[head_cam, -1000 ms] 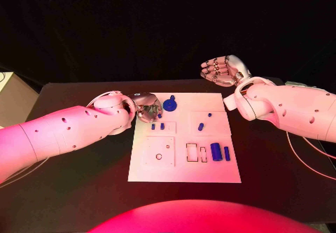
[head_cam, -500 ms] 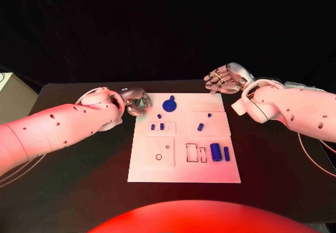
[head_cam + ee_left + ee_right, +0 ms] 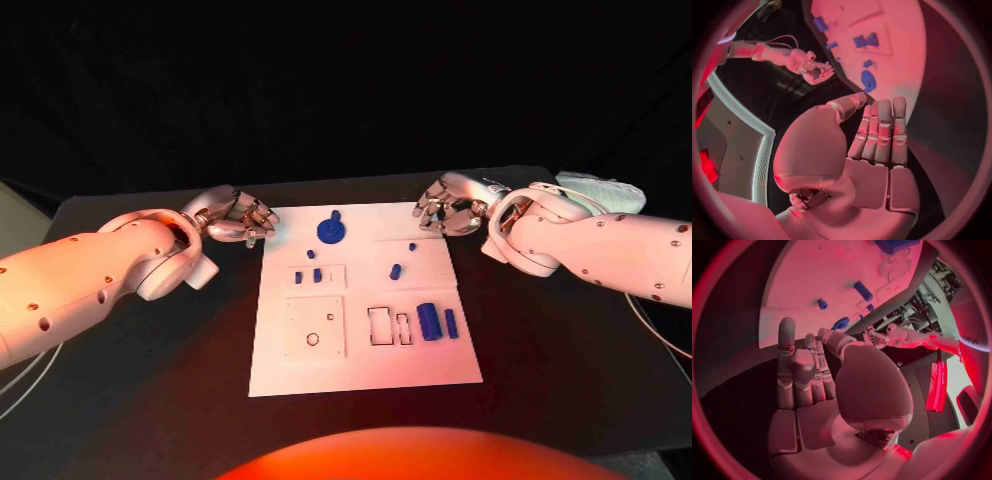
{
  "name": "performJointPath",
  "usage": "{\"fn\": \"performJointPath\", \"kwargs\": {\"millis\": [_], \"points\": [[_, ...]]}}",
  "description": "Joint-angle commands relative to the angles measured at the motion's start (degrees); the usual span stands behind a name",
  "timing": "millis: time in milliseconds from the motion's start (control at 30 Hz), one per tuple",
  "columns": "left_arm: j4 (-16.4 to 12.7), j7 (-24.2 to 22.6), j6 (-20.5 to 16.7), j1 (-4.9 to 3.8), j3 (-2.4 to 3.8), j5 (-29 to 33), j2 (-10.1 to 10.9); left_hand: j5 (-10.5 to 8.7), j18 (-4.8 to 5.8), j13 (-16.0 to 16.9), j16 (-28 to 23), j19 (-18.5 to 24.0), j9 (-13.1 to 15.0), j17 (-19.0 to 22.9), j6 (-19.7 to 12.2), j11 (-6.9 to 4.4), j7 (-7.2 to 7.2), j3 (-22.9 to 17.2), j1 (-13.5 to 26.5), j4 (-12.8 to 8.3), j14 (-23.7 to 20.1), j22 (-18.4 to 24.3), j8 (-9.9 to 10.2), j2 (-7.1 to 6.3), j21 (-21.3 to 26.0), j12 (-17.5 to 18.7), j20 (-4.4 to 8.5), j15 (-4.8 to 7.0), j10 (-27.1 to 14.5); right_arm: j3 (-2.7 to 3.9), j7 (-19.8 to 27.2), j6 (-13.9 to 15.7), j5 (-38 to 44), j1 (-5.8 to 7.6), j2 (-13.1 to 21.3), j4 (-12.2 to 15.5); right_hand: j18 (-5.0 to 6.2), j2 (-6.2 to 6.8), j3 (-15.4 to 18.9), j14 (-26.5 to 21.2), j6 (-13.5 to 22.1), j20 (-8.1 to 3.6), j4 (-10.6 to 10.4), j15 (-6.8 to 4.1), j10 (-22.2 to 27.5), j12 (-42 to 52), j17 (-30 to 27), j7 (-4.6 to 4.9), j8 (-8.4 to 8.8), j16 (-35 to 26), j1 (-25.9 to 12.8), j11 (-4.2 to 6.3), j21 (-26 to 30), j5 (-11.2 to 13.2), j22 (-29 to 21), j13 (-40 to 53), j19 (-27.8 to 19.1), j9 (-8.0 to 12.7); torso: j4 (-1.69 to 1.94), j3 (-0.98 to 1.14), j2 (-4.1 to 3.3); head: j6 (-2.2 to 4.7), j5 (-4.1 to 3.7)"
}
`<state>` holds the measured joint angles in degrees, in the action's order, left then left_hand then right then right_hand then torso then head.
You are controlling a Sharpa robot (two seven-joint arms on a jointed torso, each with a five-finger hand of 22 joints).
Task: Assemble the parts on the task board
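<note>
Left robot hand point(image 3: 238, 220) hovers off the task board's point(image 3: 361, 370) far-left corner, fingers loosely curled, nothing held. Right robot hand point(image 3: 450, 208), likewise empty, sits off the far-right corner. Round blue part point(image 3: 333, 231) lies far-centre, judged nearer the left.

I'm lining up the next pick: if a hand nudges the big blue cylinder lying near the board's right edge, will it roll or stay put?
The big blue cylinder lies on its side on the flat task board, so it will probably roll sideways if pushed across its length. It looks smooth and rigid, so fingers may slip on it. A thinner blue bar beside it could be knocked.
</note>
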<state>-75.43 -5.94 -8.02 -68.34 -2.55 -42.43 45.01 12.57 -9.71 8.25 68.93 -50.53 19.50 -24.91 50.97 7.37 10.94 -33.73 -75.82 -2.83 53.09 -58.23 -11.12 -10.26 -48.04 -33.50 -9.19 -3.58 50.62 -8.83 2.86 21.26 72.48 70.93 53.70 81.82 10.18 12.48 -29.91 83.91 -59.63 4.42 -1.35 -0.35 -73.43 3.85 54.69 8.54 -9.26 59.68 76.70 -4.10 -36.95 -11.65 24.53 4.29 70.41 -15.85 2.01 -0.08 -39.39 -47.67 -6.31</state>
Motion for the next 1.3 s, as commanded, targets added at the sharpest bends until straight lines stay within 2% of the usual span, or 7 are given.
{"fn": "performJointPath", "kwargs": {"millis": [33,200,300,433,700,1000,1300], "points": [[-2.4,-9.2,5.6,0.45,0.07,19.1,1.3,0.05,-0.83,0.0,-0.9,0.6,0.0,0.5,-0.3,-0.04,-0.11,0.8,0.5,0.3,-0.8,0.9,-0.4,-0.08,1.3,-0.4,-0.06,-0.02,0.2,-0.01,-6.5,-1.3,15.5,-0.52,0.5,1.5,-0.02,0.85,-0.3,2.2,-0.1,-0.03,-0.4,-0.13,0.2,-0.2,2.6,0.02,0.34,3.0,-0.2,-0.18,-1.4,0.3,1.6,0.0,0.4,-0.1,0.02,-0.10,0.06,0.51,-1.36],[-5.4,-12.9,7.5,1.18,0.09,25.8,3.5,0.12,-0.76,-0.3,-4.2,1.8,0.0,2.2,-0.3,-0.06,-0.30,2.2,0.7,1.1,-3.2,3.5,-1.3,-0.19,5.1,-0.5,-0.33,-0.30,0.2,-0.04,-9.4,-0.9,20.6,-1.36,1.0,3.2,-0.70,2.31,-0.5,2.5,0.5,0.19,-1.7,0.15,1.9,-0.4,7.1,0.01,0.72,8.1,-1.1,-0.45,-5.9,0.8,6.9,-0.4,2.0,-0.2,0.10,-0.13,0.14,0.93,-2.19],[-6.6,-14.2,8.2,1.40,0.09,31.5,4.4,0.12,-0.81,-0.4,-5.5,1.6,0.0,2.9,-0.5,-0.27,-0.60,3.1,0.8,1.6,-2.8,4.9,-1.6,-0.43,6.9,-0.4,-0.44,-0.17,0.8,-0.05,-10.1,-0.5,21.9,-1.93,0.9,3.8,-0.65,3.25,-0.4,2.1,1.4,0.52,-2.2,0.70,4.6,-0.4,7.0,0.45,1.26,8.6,-1.0,-1.10,-5.5,0.9,6.6,-0.7,1.5,-0.1,0.06,-0.19,0.08,1.17,-2.12],[-7.5,-15.5,8.5,1.55,0.09,35.0,5.1,0.12,-0.84,-0.5,-5.7,1.2,-0.1,2.9,-0.6,-0.36,-0.70,3.2,0.8,1.6,-2.4,5.1,-1.6,-0.45,7.2,-0.3,-0.37,-0.08,1.0,-0.06,-10.5,-0.2,22.8,-2.79,0.3,4.0,-1.00,3.39,0.0,2.3,1.9,0.75,-2.4,0.91,5.7,-0.3,8.9,0.58,1.57,10.6,-0.7,-1.32,-7.7,1.0,9.4,-0.6,2.3,-0.1,0.15,-0.21,0.06,1.29,-2.11],[-8.6,-16.3,8.5,1.64,0.09,36.6,5.9,0.18,-0.83,-0.7,-6.0,1.0,-0.1,3.1,-0.6,-0.31,-0.63,3.2,0.6,1.6,-2.4,5.4,-1.7,-0.35,7.5,0.1,-0.29,-0.06,0.9,-0.08,-10.8,-0.8,23.7,-4.29,-1.3,4.4,-1.49,3.04,0.1,2.8,1.5,0.89,-2.9,0.93,5.5,0.0,12.0,0.57,1.46,13.8,-0.1,-1.30,-11.2,0.9,13.5,-0.5,3.7,-0.3,0.17,-0.10,-0.01,1.01,-1.91],[-8.8,-16.2,8.6,1.65,0.09,36.6,6.2,0.19,-0.80,-0.8,-6.3,0.8,-0.1,3.2,-0.7,-0.17,-0.45,3.2,0.4,1.6,-2.4,5.6,-1.8,-0.31,7.7,0.4,-0.27,-0.13,0.7,-0.08,-11.4,-0.8,24.1,-4.70,-2.3,3.9,-1.88,2.46,-1.0,2.9,0.0,0.76,-3.6,0.59,3.7,0.4,14.0,0.29,0.67,16.2,0.6,-0.85,-14.2,0.8,17.0,-0.3,4.6,-0.9,0.10,0.00,0.02,0.70,-1.91],[-8.8,-15.8,8.6,1.66,0.09,36.4,6.2,0.20,-0.79,-0.9,-6.4,0.7,-0.1,3.2,-0.7,-0.09,-0.32,3.2,0.3,1.6,-2.4,5.8,-1.8,-0.19,7.9,0.5,-0.26,-0.18,0.7,-0.09,-12.1,-1.4,24.4,-5.06,-3.4,3.2,-2.29,0.24,-4.4,2.7,-2.5,0.34,-3.4,-0.23,0.7,0.5,15.1,-0.49,-0.88,17.9,2.1,0.07,-17.2,2.0,20.8,0.0,5.1,-2.1,0.09,0.01,-0.01,0.61,-2.08]]}}
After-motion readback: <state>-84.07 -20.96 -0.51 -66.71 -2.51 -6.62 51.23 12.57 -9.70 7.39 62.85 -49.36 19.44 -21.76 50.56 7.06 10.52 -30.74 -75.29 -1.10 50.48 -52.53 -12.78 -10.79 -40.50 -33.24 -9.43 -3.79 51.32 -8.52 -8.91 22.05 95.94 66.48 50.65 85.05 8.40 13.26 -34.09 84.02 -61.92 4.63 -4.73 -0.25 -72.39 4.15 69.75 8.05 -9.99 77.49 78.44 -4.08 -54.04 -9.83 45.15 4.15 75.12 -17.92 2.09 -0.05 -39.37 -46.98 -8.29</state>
